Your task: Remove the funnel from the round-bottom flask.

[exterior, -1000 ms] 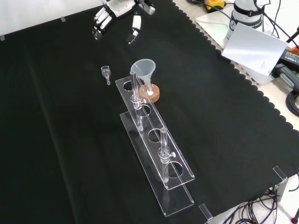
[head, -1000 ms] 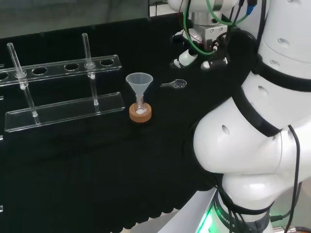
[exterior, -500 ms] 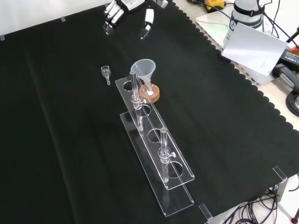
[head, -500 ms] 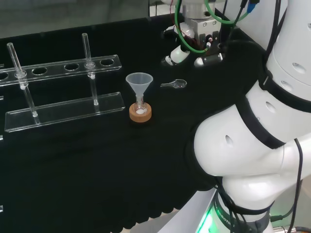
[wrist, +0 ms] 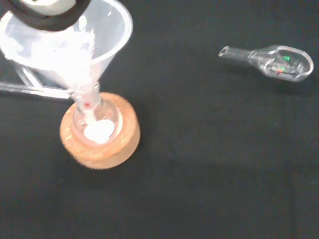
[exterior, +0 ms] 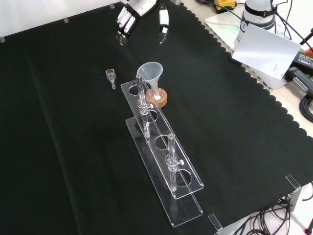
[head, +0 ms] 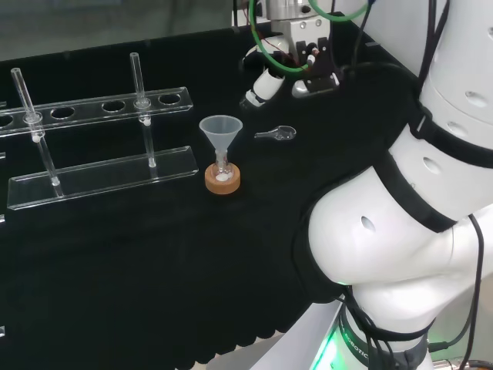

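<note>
Funnel (head: 221,128) sits upright in neck of round-bottom flask (wrist: 94,121); flask rests in cork ring (head: 223,180) so round base does not roll. Located mid-counter (exterior: 234,147), just right of tube rack (head: 100,139) in head view. Hand (exterior: 142,14) hovers farther off, apart from funnel, fingers (exterior: 163,30) straight and spread, holding nothing. Small glass scoop (head: 277,133) lies near, beside funnel. Flask glass hard to see; white content at bottom unclear. Palm cut off at front view's top edge.

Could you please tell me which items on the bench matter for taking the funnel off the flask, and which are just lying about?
Part of the job:
funnel
round-bottom flask
cork ring under the flask
hand, open, above the cloth

Lying about:
test tube rack with two tubes
small glass scoop
</note>
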You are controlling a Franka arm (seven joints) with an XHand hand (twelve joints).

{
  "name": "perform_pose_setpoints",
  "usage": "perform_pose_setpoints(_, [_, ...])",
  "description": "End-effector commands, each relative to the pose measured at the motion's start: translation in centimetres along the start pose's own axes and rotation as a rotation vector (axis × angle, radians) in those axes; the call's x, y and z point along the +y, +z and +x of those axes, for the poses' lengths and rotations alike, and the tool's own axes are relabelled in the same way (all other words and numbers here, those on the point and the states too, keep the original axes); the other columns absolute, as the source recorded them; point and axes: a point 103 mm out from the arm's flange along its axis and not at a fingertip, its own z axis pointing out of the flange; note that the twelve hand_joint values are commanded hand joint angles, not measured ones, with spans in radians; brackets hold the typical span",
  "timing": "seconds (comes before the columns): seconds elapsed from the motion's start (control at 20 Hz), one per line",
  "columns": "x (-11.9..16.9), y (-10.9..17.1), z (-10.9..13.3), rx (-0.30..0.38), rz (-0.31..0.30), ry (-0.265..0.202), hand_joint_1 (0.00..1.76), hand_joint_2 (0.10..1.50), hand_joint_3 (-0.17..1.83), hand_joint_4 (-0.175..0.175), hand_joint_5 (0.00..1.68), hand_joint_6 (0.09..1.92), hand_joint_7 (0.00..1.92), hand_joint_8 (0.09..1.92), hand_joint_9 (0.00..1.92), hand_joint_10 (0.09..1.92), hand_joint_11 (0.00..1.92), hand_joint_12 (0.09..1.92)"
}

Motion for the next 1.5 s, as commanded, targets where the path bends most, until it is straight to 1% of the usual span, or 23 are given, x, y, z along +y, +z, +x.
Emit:
perform_pose_setpoints(0.05, [1.6, 0.3, 3.5, -0.021, 0.19, 0.017, 0.4, 0.69, 0.23, -0.017, 0.18, 0.09, 0.02, 0.66, 0.26, 0.76, 0.33, 1.44])
perform_pose_setpoints(0.25, [2.7, 0.7, 4.1, -0.011, 0.24, 0.039, 0.39, 0.71, 0.18, -0.026, 0.13, 0.09, 0.0, 0.55, 0.17, 0.81, 0.3, 1.47])
perform_pose_setpoints(0.35, [3.0, 0.8, 4.3, 0.0, 0.255, 0.043, 0.38, 0.71, 0.17, -0.033, 0.11, 0.09, 0.0, 0.51, 0.15, 0.82, 0.3, 1.47])
perform_pose_setpoints(0.5, [3.4, 1.1, 4.6, 0.021, 0.284, 0.047, 0.36, 0.7, 0.16, -0.047, 0.1, 0.09, 0.0, 0.5, 0.14, 0.84, 0.3, 1.48])
perform_pose_setpoints(0.6, [3.5, 1.5, 4.8, 0.051, 0.327, 0.054, 0.36, 0.7, 0.15, -0.056, 0.1, 0.09, 0.0, 0.5, 0.15, 0.85, 0.31, 1.48])
perform_pose_setpoints(0.7, [3.7, 2.0, 5.2, 0.07, 0.349, 0.067, 0.34, 0.71, 0.14, -0.064, 0.11, 0.09, 0.0, 0.52, 0.17, 0.86, 0.33, 1.48])
perform_pose_setpoints(0.8, [3.8, 2.3, 5.4, 0.064, 0.347, 0.08, 0.34, 0.71, 0.14, -0.069, 0.11, 0.09, 0.0, 0.54, 0.18, 0.86, 0.34, 1.48])
perform_pose_setpoints(0.9, [3.9, 2.5, 5.4, 0.086, 0.347, 0.099, 0.34, 0.71, 0.14, -0.072, 0.11, 0.09, 0.0, 0.54, 0.18, 0.86, 0.34, 1.48])
perform_pose_setpoints(1.0, [3.8, 2.7, 5.4, 0.113, 0.336, 0.104, 0.34, 0.71, 0.14, -0.076, 0.11, 0.09, 0.0, 0.53, 0.18, 0.86, 0.34, 1.48])
perform_pose_setpoints(1.1, [3.7, 2.7, 5.8, 0.119, 0.319, 0.1, 0.34, 0.72, 0.13, -0.079, 0.11, 0.09, 0.0, 0.51, 0.18, 0.86, 0.35, 1.48])
perform_pose_setpoints(1.25, [3.7, 2.9, 6.6, 0.105, 0.306, 0.1, 0.33, 0.72, 0.13, -0.081, 0.11, 0.09, 0.0, 0.49, 0.18, 0.87, 0.36, 1.48])
perform_pose_setpoints(1.35, [3.8, 3.1, 6.9, 0.1, 0.318, 0.102, 0.34, 0.72, 0.13, -0.082, 0.1, 0.09, 0.0, 0.48, 0.18, 0.87, 0.36, 1.48])
perform_pose_setpoints(1.5, [4.1, 3.6, 7.6, 0.082, 0.289, 0.109, 0.34, 0.73, 0.12, -0.082, 0.09, 0.09, 0.0, 0.43, 0.16, 0.88, 0.37, 1.48])
